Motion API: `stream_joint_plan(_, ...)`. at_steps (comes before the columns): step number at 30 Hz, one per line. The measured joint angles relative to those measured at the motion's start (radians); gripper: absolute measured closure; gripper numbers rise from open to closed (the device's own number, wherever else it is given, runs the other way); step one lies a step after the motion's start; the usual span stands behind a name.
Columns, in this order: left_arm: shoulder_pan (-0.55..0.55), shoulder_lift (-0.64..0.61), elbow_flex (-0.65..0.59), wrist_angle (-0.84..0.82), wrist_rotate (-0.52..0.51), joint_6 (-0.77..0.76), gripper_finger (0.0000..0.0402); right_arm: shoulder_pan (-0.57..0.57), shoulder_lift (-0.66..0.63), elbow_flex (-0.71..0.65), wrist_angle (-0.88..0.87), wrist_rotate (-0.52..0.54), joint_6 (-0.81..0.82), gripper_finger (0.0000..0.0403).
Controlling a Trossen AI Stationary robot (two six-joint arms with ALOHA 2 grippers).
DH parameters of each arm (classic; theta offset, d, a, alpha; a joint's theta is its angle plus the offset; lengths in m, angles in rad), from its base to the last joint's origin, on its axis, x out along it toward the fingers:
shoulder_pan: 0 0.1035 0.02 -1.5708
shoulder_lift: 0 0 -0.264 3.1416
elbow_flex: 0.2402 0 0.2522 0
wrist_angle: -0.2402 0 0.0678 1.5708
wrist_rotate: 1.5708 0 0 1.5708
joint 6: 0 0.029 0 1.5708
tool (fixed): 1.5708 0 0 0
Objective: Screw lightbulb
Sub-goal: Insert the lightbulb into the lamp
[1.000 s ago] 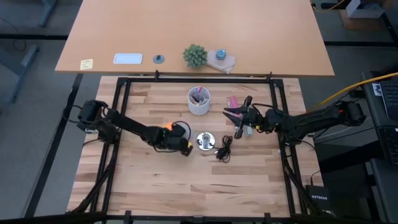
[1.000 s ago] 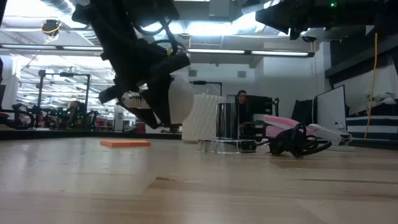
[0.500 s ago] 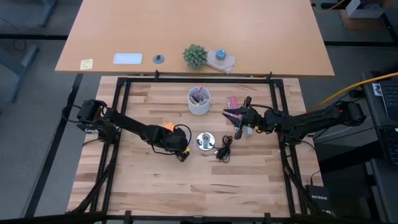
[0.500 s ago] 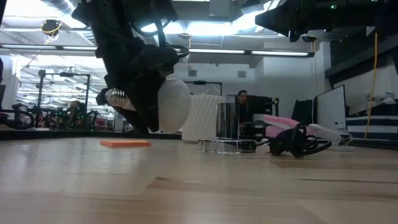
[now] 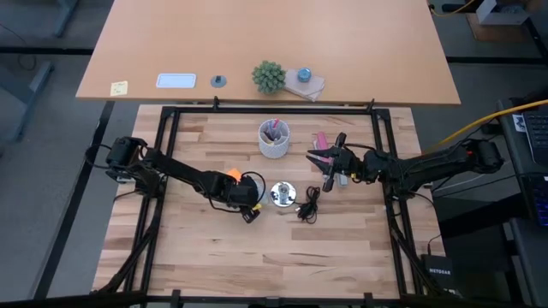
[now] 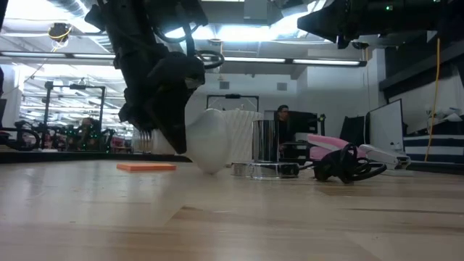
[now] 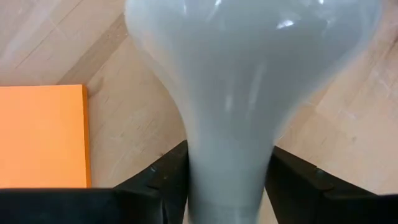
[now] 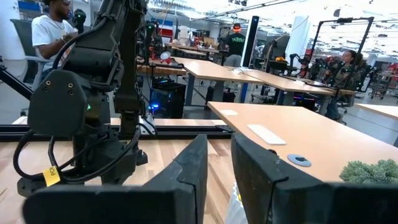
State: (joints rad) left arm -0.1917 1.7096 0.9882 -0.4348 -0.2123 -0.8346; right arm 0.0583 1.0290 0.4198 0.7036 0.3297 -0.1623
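Bulb position: I am seeing the lightbulb (image 6: 208, 141) resting with its rounded end on the wooden table (image 5: 282, 252), just beside the round silvery fitting (image 5: 282, 194) with the black cord (image 5: 306, 205), not yet in it.
Left hand: I am working the left gripper (image 5: 247, 204) at the bulb's narrow neck; in the wrist view a finger (image 7: 161, 180) is standing on each side of the neck, but I cannot tell whether they are gripping it or loosened off it.
Right hand: I am keeping the right gripper (image 5: 330, 162) waiting past the fitting, near a pink object (image 5: 321, 140), jaws narrow with a slim gap and nothing in them.
Handling: I am judging the bulb light, smooth and slippery, with a thin shell that would crack under a hard squeeze or a knock on the table.
Where to hold: I am favouring the neck just above the greyish base, where the taper gives the pads a seat.
Nearby: an orange pad (image 7: 40, 137) is lying beside the bulb; the white cup of pens (image 5: 274, 139) is standing behind the fitting.
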Motion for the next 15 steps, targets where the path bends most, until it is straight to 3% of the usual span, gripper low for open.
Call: stream_joint_plan(15,0.018,0.0,0.0,0.001,0.0,0.026,0.0222,0.0,0.0,0.0,0.0,-0.001,0.0,0.0327)
